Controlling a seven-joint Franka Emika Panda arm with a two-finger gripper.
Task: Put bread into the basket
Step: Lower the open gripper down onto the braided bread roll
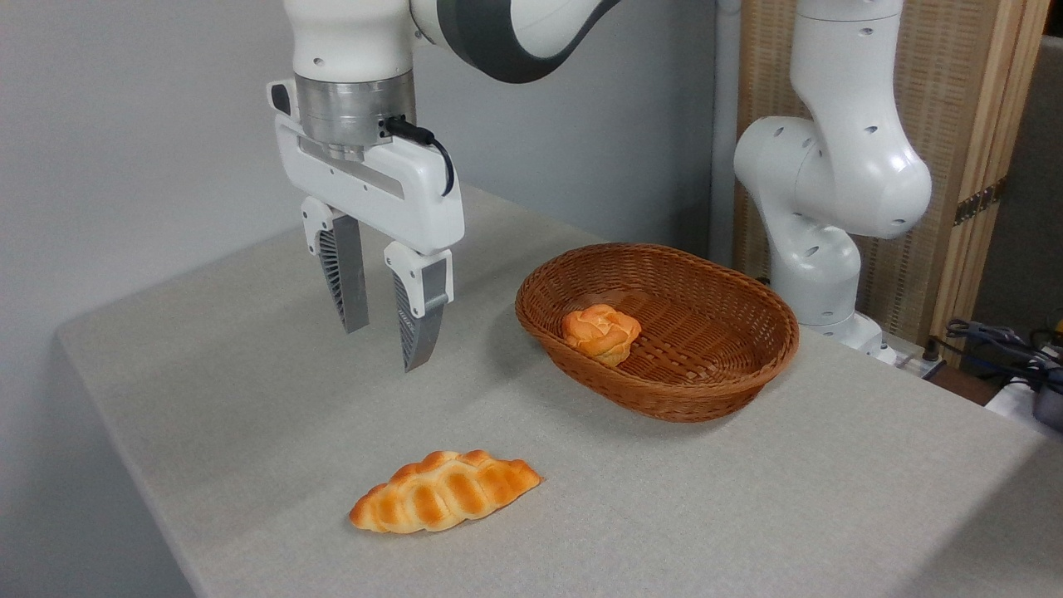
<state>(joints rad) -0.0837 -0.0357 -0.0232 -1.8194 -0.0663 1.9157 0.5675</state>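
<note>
The bread (445, 492), a long golden-orange braided loaf with tapered ends, lies flat on the grey table near the front edge. The oval brown wicker basket (706, 378) stands to the right and further back. My gripper (384, 347) hangs above the table, left of the basket and above and behind the bread. Its two ribbed fingers (416, 324) point down and stand open with nothing between them.
A small round knotted orange bun (600, 333) rests inside the basket at its left end. The arm's white base (818, 249) stands behind the basket at the right. Cables (1005, 345) lie past the table's right edge.
</note>
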